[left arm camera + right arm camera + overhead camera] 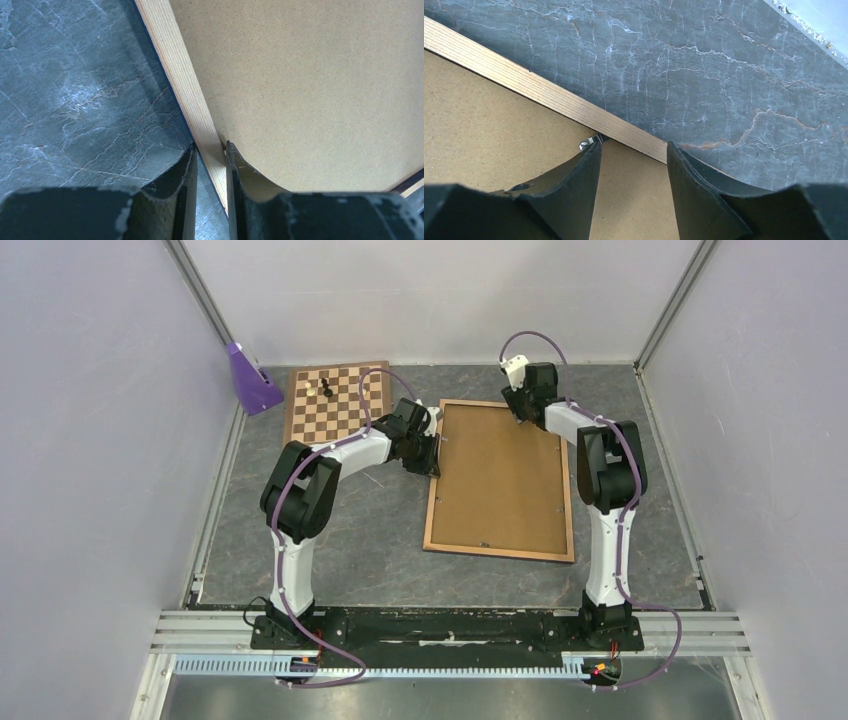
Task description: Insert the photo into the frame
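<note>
The frame (431, 515) lies back-up on the grey table, light wood rails around a plain brown backing board (500, 480). The photo is hidden from every view. My left gripper (432, 455) is at the frame's left rail about midway along it. In the left wrist view its fingertips (210, 147) straddle the wood rail (180, 75) and close on it from both sides. My right gripper (522, 410) hangs over the far rail. It is open (632, 147), with one finger over the board by a small metal clip (585, 145) and the other just outside the rail (524, 82).
A chessboard (335, 400) with a few small pieces lies at the back left, close behind my left arm. A purple object (250, 380) leans in the back-left corner. Pale walls enclose the table on three sides.
</note>
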Action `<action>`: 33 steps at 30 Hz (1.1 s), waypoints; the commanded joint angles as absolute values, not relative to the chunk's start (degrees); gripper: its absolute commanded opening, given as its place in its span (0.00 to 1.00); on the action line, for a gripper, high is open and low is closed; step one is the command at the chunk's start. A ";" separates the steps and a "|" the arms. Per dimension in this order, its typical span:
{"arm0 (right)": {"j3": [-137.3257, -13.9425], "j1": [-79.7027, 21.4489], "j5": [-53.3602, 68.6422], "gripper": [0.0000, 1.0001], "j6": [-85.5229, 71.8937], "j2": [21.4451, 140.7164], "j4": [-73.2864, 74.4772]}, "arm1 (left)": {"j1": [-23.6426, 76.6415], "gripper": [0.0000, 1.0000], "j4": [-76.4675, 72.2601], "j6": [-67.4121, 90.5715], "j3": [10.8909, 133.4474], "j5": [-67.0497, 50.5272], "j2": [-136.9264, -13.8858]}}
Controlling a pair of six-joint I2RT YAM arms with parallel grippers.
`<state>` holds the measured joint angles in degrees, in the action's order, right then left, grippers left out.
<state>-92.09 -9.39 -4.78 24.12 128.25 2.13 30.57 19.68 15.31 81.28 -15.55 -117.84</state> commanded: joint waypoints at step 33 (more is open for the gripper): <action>-94.85 -11.86 -0.12 0.55 29.09 132.53 -2.44 | 34.60 0.02 26.16 0.20 88.33 -15.92 -121.10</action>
<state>-93.06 -10.35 -4.47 28.40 129.97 -1.10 31.75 24.25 9.39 84.99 -13.30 -119.17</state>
